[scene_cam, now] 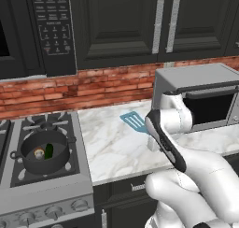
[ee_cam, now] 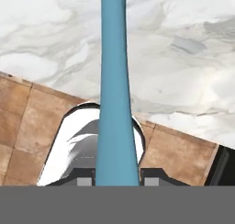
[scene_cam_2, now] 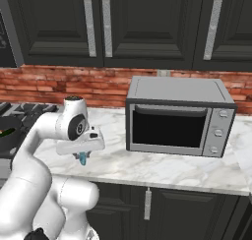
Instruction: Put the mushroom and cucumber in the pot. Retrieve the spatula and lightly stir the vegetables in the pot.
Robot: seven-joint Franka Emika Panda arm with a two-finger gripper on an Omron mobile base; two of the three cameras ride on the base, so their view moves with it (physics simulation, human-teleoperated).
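Spatula [ee_cam: 114, 103] between the jaws is looking like smooth matt blue plastic. Countertop [ee_cam: 183, 58] beyond the jaws is showing polished white marble, grey-veined. Toaster oven [scene_cam_2: 179, 117] off to the side is reading as brushed metal, glossy dark glass door.

Light is even and soft — rendered, with no harsh glare. The pale marble table [scene_cam: 112, 129] reads bright; the dark cabinets [scene_cam_2: 147, 27] stay dim. Shadows are faint. Edges look slightly soft and low-resolution — no lens distortion.
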